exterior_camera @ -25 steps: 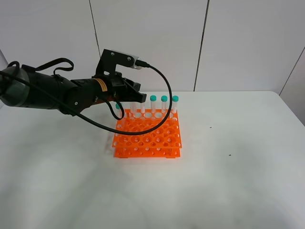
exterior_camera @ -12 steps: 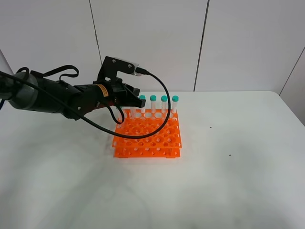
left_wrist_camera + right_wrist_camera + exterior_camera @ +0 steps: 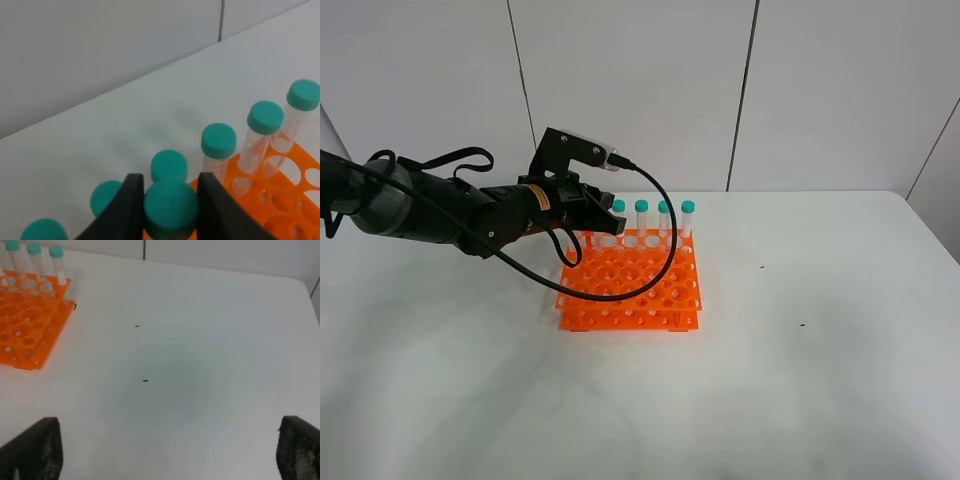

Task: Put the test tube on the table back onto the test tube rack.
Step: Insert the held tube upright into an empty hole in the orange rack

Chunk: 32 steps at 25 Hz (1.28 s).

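Above the left end of the back row of the rack, I am pinching the tube by its green cap in my left claw, aiming to lower it plumb, brushing no neighbouring tubes.

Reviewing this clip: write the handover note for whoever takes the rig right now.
Left gripper: shut on the test tube at its teal cap, over the test tube rack, back-left corner.
Right gripper: open, holding nothing, above the table.
Other capped tubes stand in the rack's back row.
Done: tube brought to the rack.
Left: seating in a hole can't be seen; lower if needed, release, withdraw.
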### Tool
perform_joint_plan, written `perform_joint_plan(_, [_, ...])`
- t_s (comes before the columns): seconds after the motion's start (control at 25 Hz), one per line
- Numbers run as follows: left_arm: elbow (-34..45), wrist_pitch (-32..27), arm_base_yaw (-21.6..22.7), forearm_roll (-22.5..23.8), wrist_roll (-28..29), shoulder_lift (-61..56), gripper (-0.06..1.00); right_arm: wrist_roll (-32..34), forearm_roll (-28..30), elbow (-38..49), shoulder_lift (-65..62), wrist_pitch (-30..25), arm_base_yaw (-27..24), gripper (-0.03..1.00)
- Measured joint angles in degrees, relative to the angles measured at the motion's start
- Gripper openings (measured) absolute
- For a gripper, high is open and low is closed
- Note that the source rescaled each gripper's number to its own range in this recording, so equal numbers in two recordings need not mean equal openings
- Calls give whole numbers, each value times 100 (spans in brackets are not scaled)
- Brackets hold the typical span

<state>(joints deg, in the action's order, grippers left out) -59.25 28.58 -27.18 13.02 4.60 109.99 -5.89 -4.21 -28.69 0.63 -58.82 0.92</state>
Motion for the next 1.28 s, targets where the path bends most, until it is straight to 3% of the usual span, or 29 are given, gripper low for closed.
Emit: perform_joint_plan(1.28, [242,443,0,-20,66,378,2,0,0,0,0,0,0,94])
